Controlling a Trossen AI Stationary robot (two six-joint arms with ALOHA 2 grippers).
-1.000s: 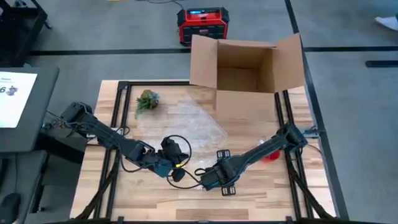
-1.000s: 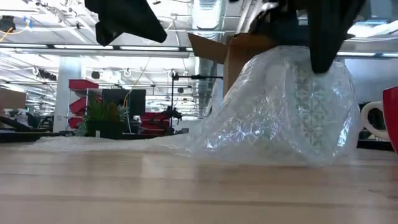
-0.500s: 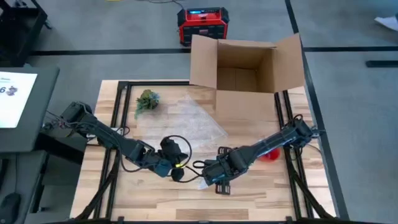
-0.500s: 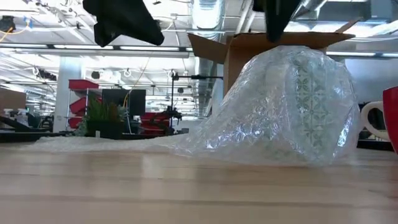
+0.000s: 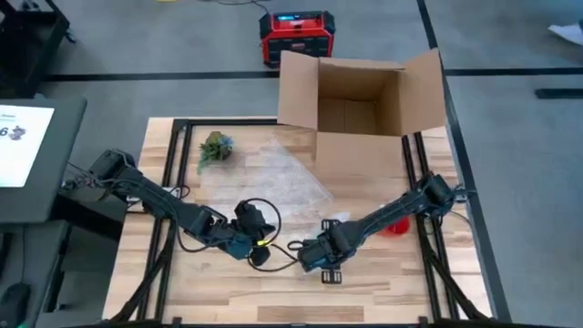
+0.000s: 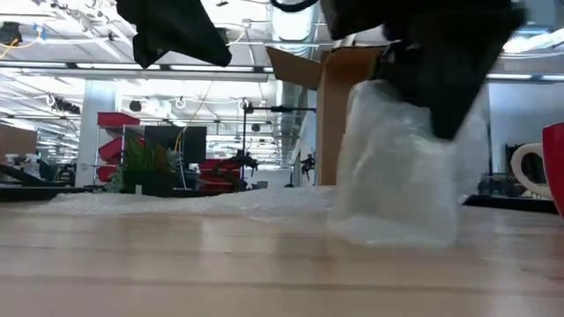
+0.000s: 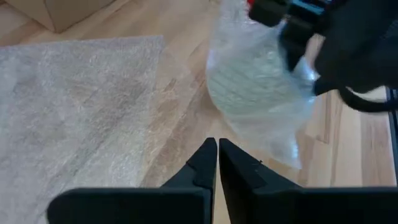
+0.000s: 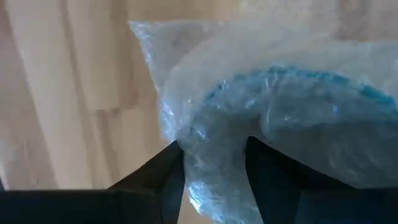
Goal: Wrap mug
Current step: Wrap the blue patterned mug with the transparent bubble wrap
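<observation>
The right gripper [image 5: 308,258] had come back down at the table's near middle and clamped on the bubble wrap [image 6: 401,167] around the mug [image 7: 258,74]; the loose skirt seen half a second earlier had been gathered into a tighter bundle, so the wrapping looked well advanced. Just left of it, the left gripper [image 7: 217,163] waited with fingers together. A red mug [image 6: 539,180] stood to the right, clear of the work. Farther off lay a flat bubble-wrap sheet [image 5: 273,173], a small plant [image 5: 215,148] and an open cardboard box [image 5: 360,109].
</observation>
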